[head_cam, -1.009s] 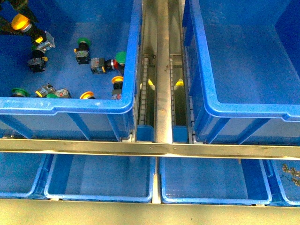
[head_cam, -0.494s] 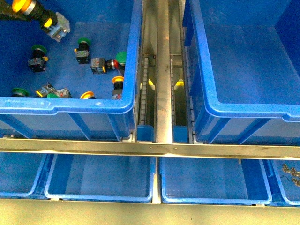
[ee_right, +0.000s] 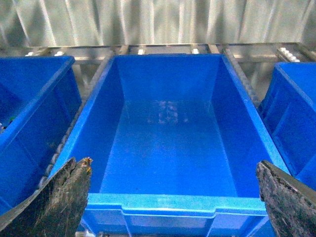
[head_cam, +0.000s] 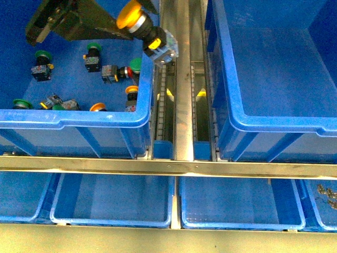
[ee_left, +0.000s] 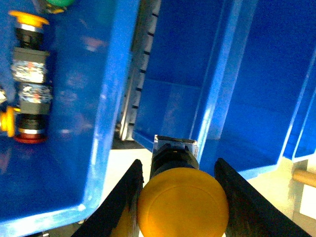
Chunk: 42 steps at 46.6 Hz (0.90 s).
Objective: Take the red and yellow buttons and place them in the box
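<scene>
My left gripper (head_cam: pixel 122 20) is shut on the yellow button (head_cam: pixel 129 12) and holds it tilted in the air over the right rim of the left bin (head_cam: pixel 79 117). In the left wrist view the yellow button (ee_left: pixel 182 202) sits between the black fingers (ee_left: pixel 126 197), above the gap between the bins. What looks like the red button (head_cam: pixel 126 73) lies on its side in the left bin beside a green cap. The box (head_cam: pixel 237 118) is the big bin to the right. My right gripper (ee_right: pixel 172 165) hangs open in front of the box (ee_right: pixel 168 203).
Several green-capped buttons (head_cam: pixel 95 48) and small orange-capped buttons (head_cam: pixel 132 89) lie in the left bin. A metal rail with rollers (head_cam: pixel 182 79) runs between the two bins. Shallow blue trays (head_cam: pixel 113 203) sit on the lower shelf in front.
My left gripper has carried the yellow button from the far left of the left bin rightwards to above that bin's right rim. The buttons in the bin lie as before.
</scene>
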Each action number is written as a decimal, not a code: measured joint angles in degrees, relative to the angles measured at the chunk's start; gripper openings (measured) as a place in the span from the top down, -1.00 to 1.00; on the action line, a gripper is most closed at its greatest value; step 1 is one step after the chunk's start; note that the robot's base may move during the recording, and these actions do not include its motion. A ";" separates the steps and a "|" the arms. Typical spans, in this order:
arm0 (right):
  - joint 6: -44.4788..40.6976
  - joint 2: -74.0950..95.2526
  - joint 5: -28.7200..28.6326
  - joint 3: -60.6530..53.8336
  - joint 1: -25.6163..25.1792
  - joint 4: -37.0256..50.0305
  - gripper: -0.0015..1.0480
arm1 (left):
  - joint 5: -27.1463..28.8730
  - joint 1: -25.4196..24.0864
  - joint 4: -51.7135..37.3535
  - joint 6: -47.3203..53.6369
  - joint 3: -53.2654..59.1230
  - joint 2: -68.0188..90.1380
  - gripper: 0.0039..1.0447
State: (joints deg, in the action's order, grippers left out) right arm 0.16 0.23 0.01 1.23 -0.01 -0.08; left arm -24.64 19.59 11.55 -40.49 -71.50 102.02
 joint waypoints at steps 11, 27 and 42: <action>0.00 0.00 0.00 0.00 0.00 0.00 -0.88 | -2.19 4.42 -6.43 -9.75 0.11 0.35 0.34; 0.02 0.00 0.00 0.00 0.00 0.00 -0.88 | -1.75 10.32 -13.49 -20.48 1.33 3.93 0.34; 0.00 0.00 0.00 0.00 0.00 0.00 -0.88 | -0.42 15.63 -13.11 -20.83 1.73 6.25 0.34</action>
State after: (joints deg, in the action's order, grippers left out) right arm 0.16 0.23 0.01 1.23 -0.01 -0.08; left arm -25.06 35.22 -1.56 -61.32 -69.78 108.27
